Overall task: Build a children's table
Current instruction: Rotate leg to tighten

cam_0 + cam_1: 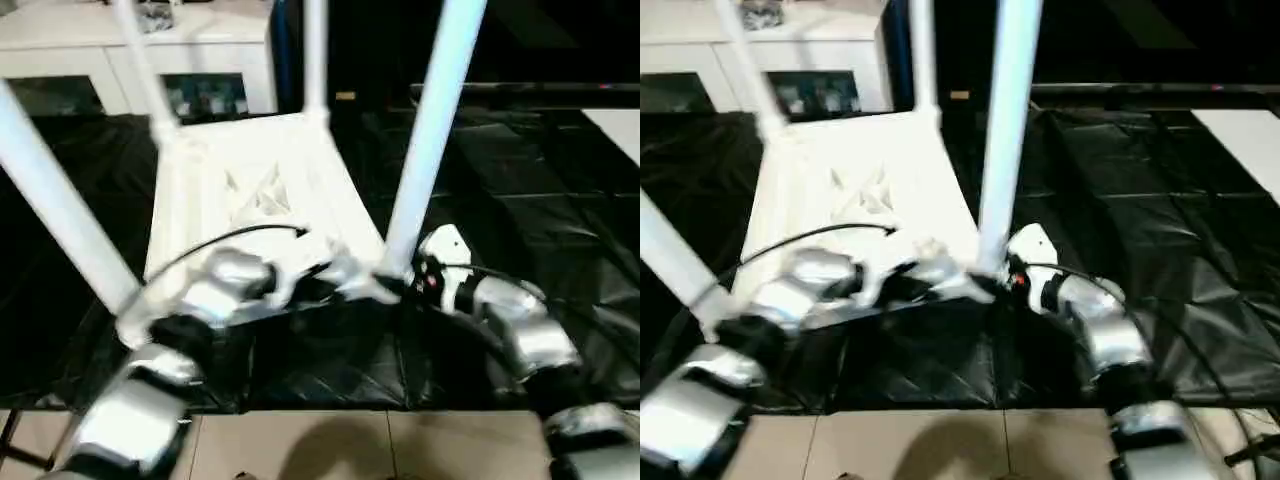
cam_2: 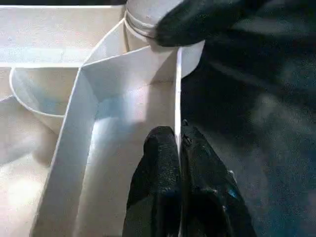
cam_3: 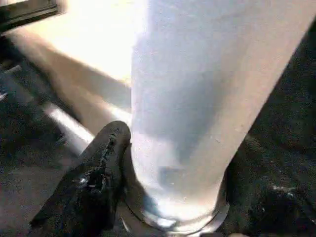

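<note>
The left tool [image 2: 178, 148] pinches the thin white edge wall of the tabletop [image 2: 123, 98] between its black fingers [image 2: 158, 168]. Beyond its tips, a black finger [image 2: 197, 22] of the right tool presses a white leg [image 2: 145, 15] at the corner socket [image 2: 190, 52].

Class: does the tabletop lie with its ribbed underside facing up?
Yes, the tabletop shows its ribs and the legs point upward.

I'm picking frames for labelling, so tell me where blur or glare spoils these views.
Left eye view: soft throughout, the left gripper smeared against the tabletop. Left wrist view: fingers fairly crisp on the tabletop's thin wall. Right wrist view: glare washes out the tabletop behind the leg.
</note>
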You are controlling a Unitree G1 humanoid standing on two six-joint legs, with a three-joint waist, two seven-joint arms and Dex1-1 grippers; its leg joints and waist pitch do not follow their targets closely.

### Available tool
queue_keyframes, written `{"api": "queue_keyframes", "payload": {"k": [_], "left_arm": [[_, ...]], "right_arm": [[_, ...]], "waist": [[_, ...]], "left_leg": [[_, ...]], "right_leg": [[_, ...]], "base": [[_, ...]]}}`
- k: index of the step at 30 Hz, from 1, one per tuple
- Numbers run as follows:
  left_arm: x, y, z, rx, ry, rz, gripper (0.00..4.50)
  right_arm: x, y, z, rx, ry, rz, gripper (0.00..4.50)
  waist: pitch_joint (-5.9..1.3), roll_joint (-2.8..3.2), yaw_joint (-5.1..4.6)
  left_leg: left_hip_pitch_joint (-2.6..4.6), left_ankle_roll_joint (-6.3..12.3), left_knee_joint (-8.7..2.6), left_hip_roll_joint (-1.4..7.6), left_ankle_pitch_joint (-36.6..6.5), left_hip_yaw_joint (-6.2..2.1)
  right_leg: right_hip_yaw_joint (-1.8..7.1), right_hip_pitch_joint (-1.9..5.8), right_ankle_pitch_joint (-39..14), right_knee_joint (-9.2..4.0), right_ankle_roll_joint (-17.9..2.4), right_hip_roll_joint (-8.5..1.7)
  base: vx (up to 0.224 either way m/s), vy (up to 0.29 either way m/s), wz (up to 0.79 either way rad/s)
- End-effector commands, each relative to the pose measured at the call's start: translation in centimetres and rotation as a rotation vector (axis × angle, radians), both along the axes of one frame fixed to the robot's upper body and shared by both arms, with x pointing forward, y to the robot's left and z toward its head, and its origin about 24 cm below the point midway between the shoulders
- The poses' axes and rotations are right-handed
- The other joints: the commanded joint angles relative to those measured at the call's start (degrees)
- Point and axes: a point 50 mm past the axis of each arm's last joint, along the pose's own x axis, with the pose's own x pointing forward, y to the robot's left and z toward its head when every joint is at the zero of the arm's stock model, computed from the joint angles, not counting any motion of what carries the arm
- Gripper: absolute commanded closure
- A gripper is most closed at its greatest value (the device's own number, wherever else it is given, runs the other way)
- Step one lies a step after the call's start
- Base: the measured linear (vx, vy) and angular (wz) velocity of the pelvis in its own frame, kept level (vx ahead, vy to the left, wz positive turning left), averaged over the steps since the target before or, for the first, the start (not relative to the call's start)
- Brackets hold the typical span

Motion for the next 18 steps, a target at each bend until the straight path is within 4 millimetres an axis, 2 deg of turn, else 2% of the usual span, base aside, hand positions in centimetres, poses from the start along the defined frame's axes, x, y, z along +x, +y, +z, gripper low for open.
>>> {"api": "queue_keyframes", "payload": {"k": [1, 2, 3, 4, 5, 6, 7, 8, 9, 11, 14, 15, 16, 17, 18], "left_arm": [[-0.6, -4.1, 0.2, -0.061, 0.006, -0.033, 4.50], [-0.7, -4.8, 0.2, -0.065, 0.010, -0.021, 4.50], [-0.7, -5.2, 0.1, -0.061, 0.008, -0.016, 4.50], [-0.7, -5.2, 0.1, -0.060, 0.007, -0.016, 4.50], [-0.7, -5.5, 0.0, -0.045, 0.000, -0.013, 4.50], [-0.7, -5.4, 0.0, -0.039, -0.003, -0.014, 4.50], [-0.7, -5.4, -0.1, -0.038, -0.004, -0.015, 4.50], [-0.7, -5.2, -0.1, -0.036, -0.006, -0.020, 4.50], [-0.6, -4.7, -0.1, -0.032, -0.007, -0.020, 4.50], [-0.5, -3.8, 0.0, -0.028, -0.019, -0.030, 4.50], [-0.4, -3.5, 0.0, -0.028, -0.021, -0.034, 4.50], [-0.4, -2.2, 0.0, -0.021, -0.015, -0.062, 4.50], [-0.4, -2.2, 0.0, -0.021, -0.015, -0.062, 4.50], [-0.5, -1.6, -0.1, -0.014, -0.016, -0.079, 4.50], [-0.7, -0.9, 0.0, -0.020, -0.016, -0.119, 4.50]], "right_arm": [[-0.5, 3.8, -1.7, 0.016, 0.066, 0.002, 1.91], [0.0, 4.7, -1.8, 0.021, 0.073, -0.060, 1.91], [0.2, 5.4, -1.6, 0.036, 0.072, -0.088, 1.91], [0.3, 5.5, -1.6, 0.039, 0.072, -0.092, 1.91], [0.6, 6.9, -1.1, 0.046, 0.043, -0.088, 1.91], [0.7, 7.5, -0.7, 0.041, 0.015, -0.079, 1.91], [0.8, 7.5, -0.6, 0.042, 0.011, -0.080, 1.91], [1.0, 7.6, -0.2, 0.055, -0.009, -0.088, 1.35], [1.1, 7.1, 0.2, 0.076, -0.020, -0.102, 1.21], [1.1, 5.8, 0.4, 0.077, -0.036, -0.092, 1.21], [1.1, 5.4, 0.5, 0.071, -0.041, -0.083, 0.85], [0.8, 3.5, 0.7, 0.060, -0.056, -0.009, 0.76], [0.8, 3.5, 0.7, 0.060, -0.056, -0.009, 0.69], [0.6, 2.8, 0.9, 0.054, -0.060, 0.034, 0.69], [0.3, 1.9, 1.0, 0.035, -0.064, 0.091, 0.69]], "waist": [[-3.21, -0.79, -0.64], [-3.18, -0.45, -0.86], [-3.04, -0.54, -1.52], [-2.97, -0.59, -1.90], [-2.96, 0.92, -2.20], [-3.06, 0.10, -3.35], [-3.07, 0.11, -3.46], [-3.10, 0.25, -3.43], [-3.14, 0.40, -3.59], [-3.30, 0.21, -3.67], [-3.46, 0.30, -3.55], [-3.53, -0.18, -3.60], [-3.82, 0.04, -3.09], [-3.94, 0.16, -3.04], [-4.10, -0.15, -2.68]], "left_leg": [[0.77, 0.93, -4.64, 0.26, -21.80, -0.57], [0.94, 0.58, -4.65, 0.23, -22.62, -0.61], [1.21, 0.16, -4.63, 0.06, -24.89, -0.78], [1.02, 0.05, -4.68, -0.02, -25.72, -0.92], [1.15, -0.11, -4.79, -0.12, -27.20, -1.26], [0.93, 0.05, -4.88, -0.16, -28.85, -1.49], [0.77, 0.23, -4.90, -0.21, -28.82, -1.49], [1.04, 0.40, -4.87, -0.18, -29.21, -1.47], [1.29, 0.68, -4.73, -0.19, -29.79, -1.42], [0.86, 1.36, -4.82, -0.11, -28.89, -1.46], [0.59, 1.97, -4.85, 0.07, -26.98, -1.35], [0.37, 2.38, -4.80, 0.12, -25.78, -1.20], [0.28, 3.43, -4.66, 0.21, -24.00, -1.15], [0.18, 3.80, -4.58, 0.30, -22.59, -1.05], [-0.06, 5.42, -4.33, 0.34, -19.11, -0.88]], "right_leg": [[0.71, 1.98, -24.98, -4.78, -10.39, -0.98], [0.72, 1.76, -25.83, -4.89, -10.08, -1.00], [0.51, 1.47, -28.52, -5.27, -9.48, -0.93], [0.35, 1.59, -29.88, -5.36, -8.95, -0.93], [0.12, 1.75, -31.41, -5.62, -7.90, -1.03], [-0.23, 1.77, -30.90, -5.99, -7.74, -0.83], [-0.23, 1.86, -30.92, -6.04, -7.56, -0.85], [-0.17, 1.60, -31.07, -6.17, -7.59, -0.88], [-0.11, 1.31, -30.57, -6.32, -8.07, -0.84], [-0.01, 1.64, -28.15, -5.96, -9.02, -0.84], [0.21, 1.90, -24.27, -5.47, -10.71, -0.91], [0.33, 1.99, -22.34, -5.26, -11.50, -0.89], [0.43, 2.39, -19.59, -4.95, -12.18, -0.96], [0.56, 2.42, -17.37, -4.72, -12.82, -1.04], [0.56, 2.70, -12.75, -4.35, -14.29, -1.00]], "base": [[0.000, 0.000, 0.00], [0.000, 0.000, 0.00], [0.000, 0.000, 0.00], [0.000, 0.000, 0.00], [0.000, 0.000, 0.00], [0.000, 0.000, 0.00], [0.000, 0.000, 0.00], [0.000, 0.000, 0.00], [0.000, 0.000, 0.00], [0.000, 0.000, 0.00], [0.000, 0.000, 0.00], [0.000, 0.000, 0.00], [0.000, 0.000, 0.00], [0.000, 0.000, 0.00], [0.000, 0.000, 0.00]]}}
